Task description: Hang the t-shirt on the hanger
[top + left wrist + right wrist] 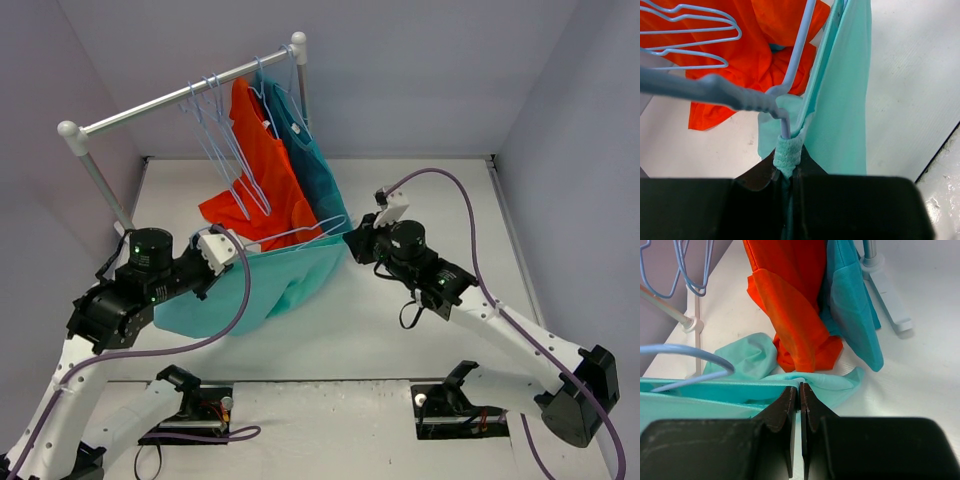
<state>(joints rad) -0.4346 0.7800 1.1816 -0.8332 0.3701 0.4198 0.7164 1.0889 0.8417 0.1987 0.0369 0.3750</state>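
Note:
The mint-turquoise t-shirt (270, 280) hangs stretched between my two grippers above the table. My left gripper (228, 247) is shut on a bunched edge of the t-shirt (788, 152), and the end of the pale blue hanger (790, 80) sits in that bunch. The hanger (300, 235) lies along the shirt's top edge. My right gripper (352, 243) is shut on the t-shirt's other edge (790, 385). A loop of the hanger (695, 357) shows at the left of the right wrist view.
A rack rail (190, 92) at the back carries several spare blue hangers (215, 120), an orange-red shirt (262, 170) and a darker teal shirt (310, 160). The rack stands at the left. Grey walls enclose the white table (440, 200).

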